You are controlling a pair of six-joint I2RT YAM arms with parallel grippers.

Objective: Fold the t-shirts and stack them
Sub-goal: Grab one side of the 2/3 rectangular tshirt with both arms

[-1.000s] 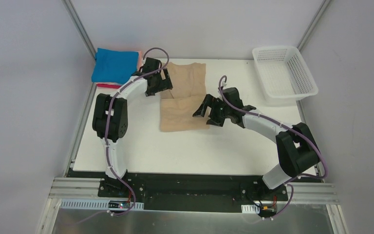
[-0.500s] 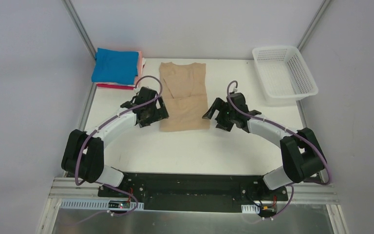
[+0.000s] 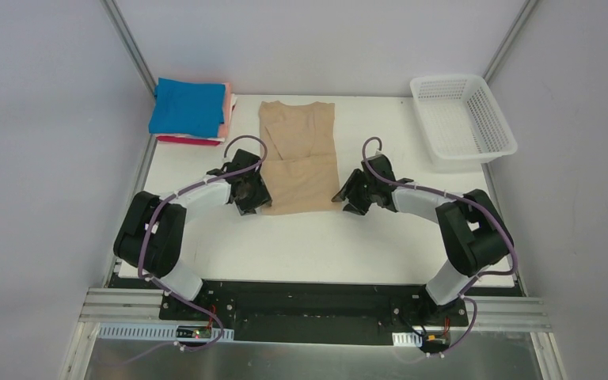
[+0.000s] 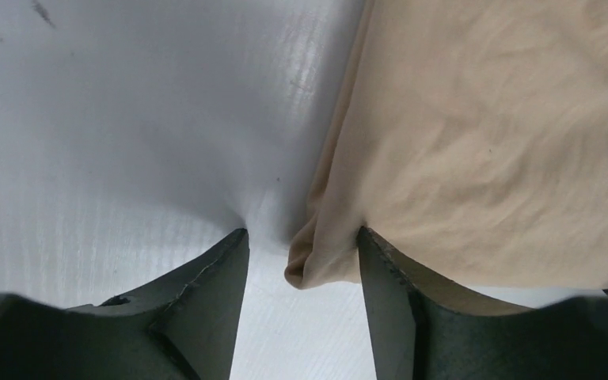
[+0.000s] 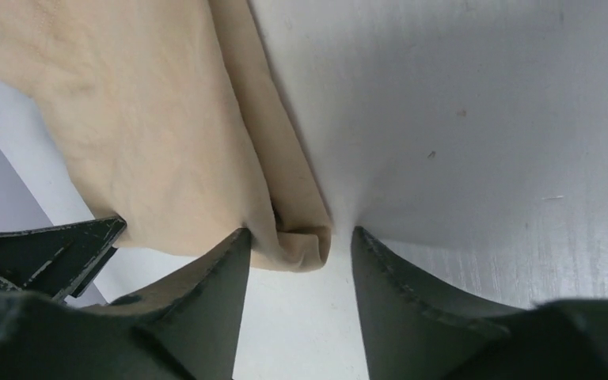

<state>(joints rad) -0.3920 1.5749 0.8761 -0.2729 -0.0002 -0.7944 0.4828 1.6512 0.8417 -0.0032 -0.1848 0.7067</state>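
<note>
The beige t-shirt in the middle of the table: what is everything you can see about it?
The beige soft-cloth t-shirt lies flat on the white table, folded into a narrow strip running away from the arms, neckline at the far end. A cloth edge crosses its middle, and the fabric looks thin and lightly wrinkled. Its two near corners are bunched: one sits between the open fingers of the left gripper, the other between those of the right gripper.

One tan t-shirt (image 3: 297,150), one folded-shirt stack (image 3: 188,107), one basket (image 3: 448,79), two arms (image 3: 198,194) (image 3: 423,202).
</note>
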